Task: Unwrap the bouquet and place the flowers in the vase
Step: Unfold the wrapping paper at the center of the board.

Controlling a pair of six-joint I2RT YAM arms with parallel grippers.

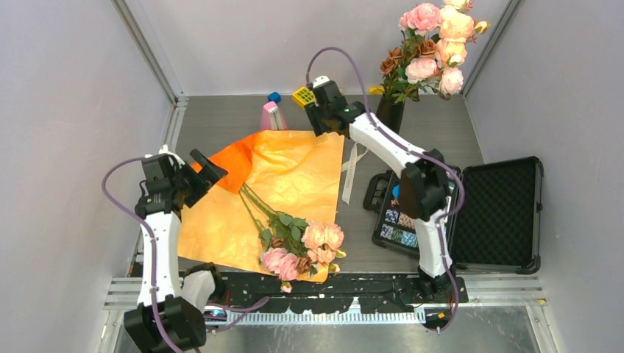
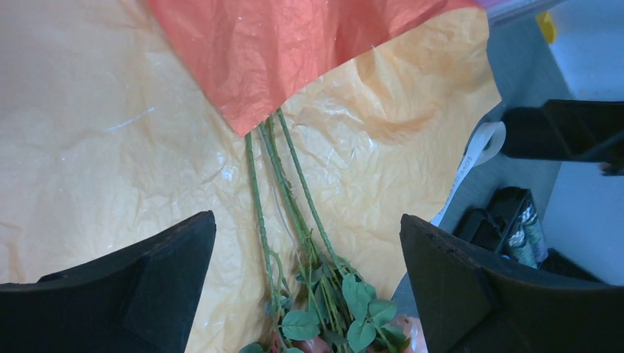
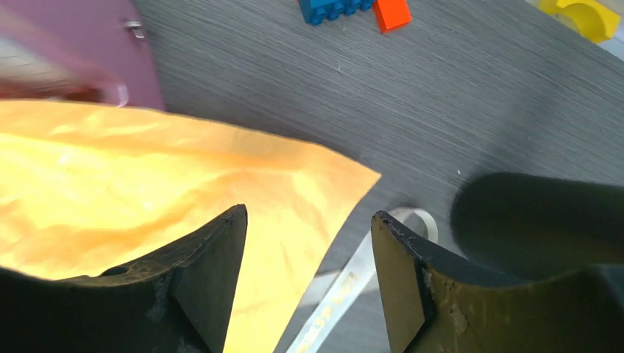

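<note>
- Your workspace is a grey table (image 1: 221, 118) boxed in by pale panels.
- Your right pincer (image 3: 309, 220) stands spread over the far right corner of the orange paper (image 1: 294, 169), with nothing pinched between the jaws.
- Just right of that corner lies one cream ribbon (image 3: 346, 287). It carries printing, too blurred to read.
- Your left pincer (image 2: 307, 217) is spread wide above the paper's left part, gripping nothing.
- The paper lies flat, with one far left corner (image 1: 234, 165) folded over.
- The flowers (image 1: 302, 243) lie loose on the paper, stem ends tucked under that fold and blooms at the near edge. You can see four pink heads plainly; the darker ones are hard to count.
- The vase (image 1: 390, 114) stands far right, well apart from them, and holds one bunch of roses (image 1: 430, 44).
- Along the far edge you have one pink metronome (image 1: 274, 116), one blue brick (image 1: 274, 96), one red brick (image 3: 390, 13) and two yellow pieces (image 1: 303, 96).
- One open black case (image 1: 500, 213) sits right of your right arm.
</note>
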